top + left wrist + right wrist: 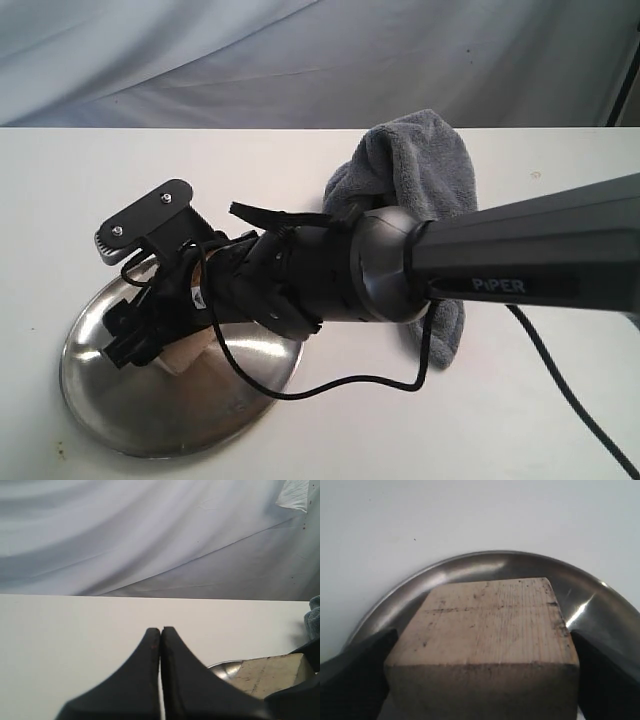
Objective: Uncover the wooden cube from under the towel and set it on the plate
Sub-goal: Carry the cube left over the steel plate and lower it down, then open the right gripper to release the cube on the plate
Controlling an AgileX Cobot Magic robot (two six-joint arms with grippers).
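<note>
Nearest to me, at the front left of the table (pixel 90 180), lies the plate (pixel 150 420), bright and shallow. The right gripper (pixel 481 645) hangs low over it, and the cube (pixel 185 355) sits between its fingers (pixel 355 680). From the right wrist view both fingers press against the cube's opposite sides with no gap showing, so the gripper is clamped on the cube. The block is well inside the rim, but I cannot tell whether its base touches the steel. Its top face shows pale grain and small dark scuffs.

The right arm (pixel 540 250) stretches in from the right, across the middle, with a black cable (pixel 330 385) looping under it onto the table.

The left gripper (pixel 160 630) has its fingers pressed together, holding nothing, and it points over bare table beside the plate.

Behind the arm the towel (pixel 415 165) lies bunched in a heap, apart from the plate, one end trailing forward under the arm. Beyond the table's far edge hangs a pale backdrop (pixel 300 60).
</note>
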